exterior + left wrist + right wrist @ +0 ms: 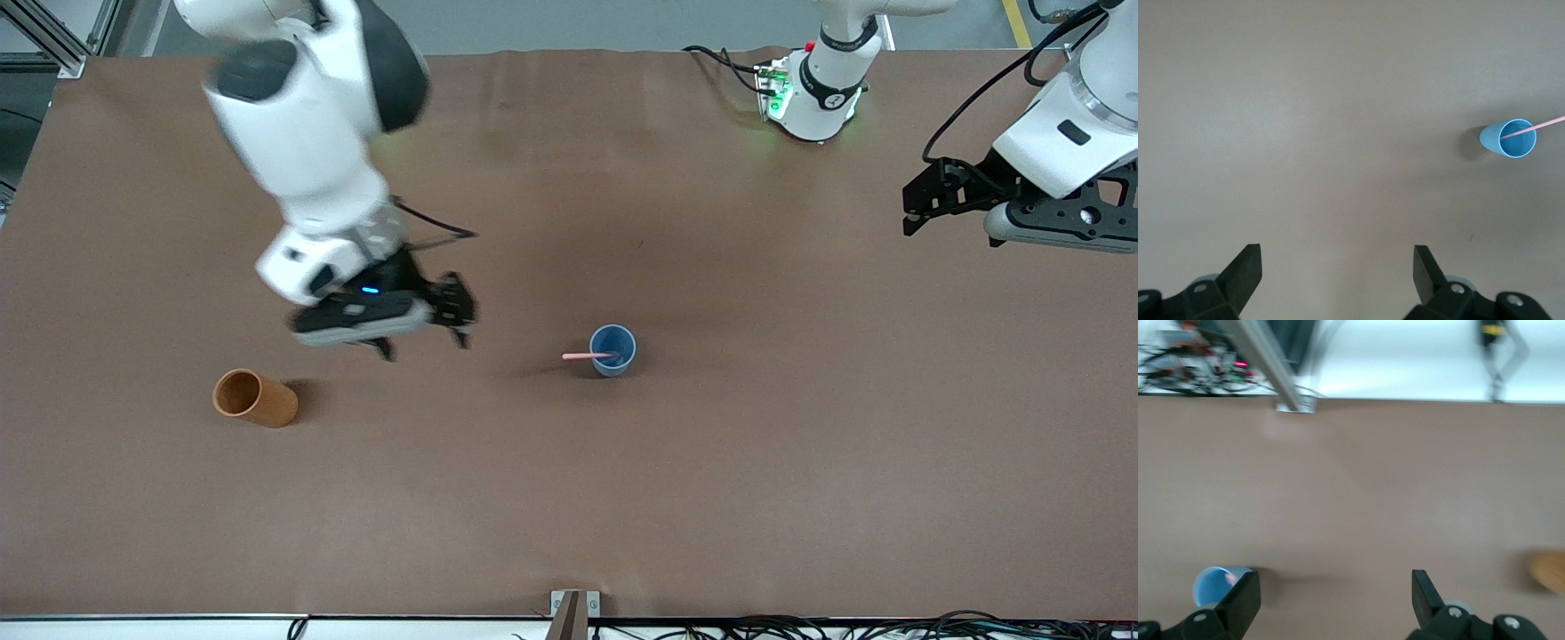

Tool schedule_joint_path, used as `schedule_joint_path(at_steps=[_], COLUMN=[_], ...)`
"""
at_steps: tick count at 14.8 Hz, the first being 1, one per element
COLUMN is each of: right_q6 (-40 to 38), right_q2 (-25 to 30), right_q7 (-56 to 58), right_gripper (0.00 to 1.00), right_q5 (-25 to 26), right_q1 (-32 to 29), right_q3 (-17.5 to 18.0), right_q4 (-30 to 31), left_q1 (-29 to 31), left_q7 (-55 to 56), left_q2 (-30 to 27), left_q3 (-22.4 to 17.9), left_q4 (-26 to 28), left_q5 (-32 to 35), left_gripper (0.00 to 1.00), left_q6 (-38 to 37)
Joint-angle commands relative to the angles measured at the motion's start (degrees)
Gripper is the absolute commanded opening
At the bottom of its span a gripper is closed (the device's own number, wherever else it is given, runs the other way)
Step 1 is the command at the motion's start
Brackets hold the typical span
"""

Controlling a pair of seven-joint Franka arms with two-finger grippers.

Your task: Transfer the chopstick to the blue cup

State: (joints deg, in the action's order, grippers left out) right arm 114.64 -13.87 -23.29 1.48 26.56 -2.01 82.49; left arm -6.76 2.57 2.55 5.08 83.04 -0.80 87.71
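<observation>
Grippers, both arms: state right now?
Left gripper: open, empty, waiting over the table at the left arm's end.
Right gripper: open, empty, over the table between the orange-brown cup and the blue cup, which holds the chopstick.

Blue cup (613, 349) mid-frame, darker blue inside, w/ pale pink chopstick (582, 356); orange-brown cup (255, 398) lower left; plain brown table (711, 489); arms white, grippers black

Even overhead light; right arm (311, 169) motion-blurred.
</observation>
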Motion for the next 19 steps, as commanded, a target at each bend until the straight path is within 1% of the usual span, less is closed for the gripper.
schedule_joint_path(at_steps=[1,4,6,9,11,14,17,19], right_q6=[-7.7,-16.3,-20.7,-24.9,-26.2,-26.2,-26.5,-26.5], right_q2=[6.0,9.8,11.7,14.0,15.4,17.7,17.9,17.8], right_q7=[-0.3,-0.2,0.4,4.6,7.6,11.7,15.7,16.0], right_gripper=[1.0,1.0,1.0,1.0,1.0,1.0,1.0,1.0], right_q5=[1.2,1.0,1.0,1.0,0.9,0.5,0.2,0.1], right_q1=[-6.8,-13.7,-15.7,-19.3,-21.8,-25.2,-27.3,-27.4], right_q3=[1.3,1.3,1.3,1.3,1.3,1.3,1.3,1.3], right_q4=[2.9,2.9,3.0,3.4,4.4,6.8,7.0,6.8], left_q1=[0.4,0.4,0.4,0.3,0.4,0.5,0.5,0.5], left_q7=[-0.7,-0.7,-0.8,-0.9,-1.2,-3.4,-2.3,-2.3], left_q2=[0.4,0.4,0.4,0.4,0.0,-0.1,0.2,0.2], left_q3=[0.1,0.1,0.1,0.1,0.0,-0.1,-0.4,-0.4], left_q4=[-1.4,-1.4,-1.4,-1.4,-1.4,-1.4,-1.4,-1.4], left_q5=[-0.9,-1.0,-1.0,-0.5,-0.7,-0.7,-0.9,-0.9], left_gripper=[1.0,1.0,1.0,1.0,1.0,1.0,1.0,1.0], left_q6=[-1.0,-1.0,-1.0,-1.0,-1.0,-1.0,-1.0,-1.0])
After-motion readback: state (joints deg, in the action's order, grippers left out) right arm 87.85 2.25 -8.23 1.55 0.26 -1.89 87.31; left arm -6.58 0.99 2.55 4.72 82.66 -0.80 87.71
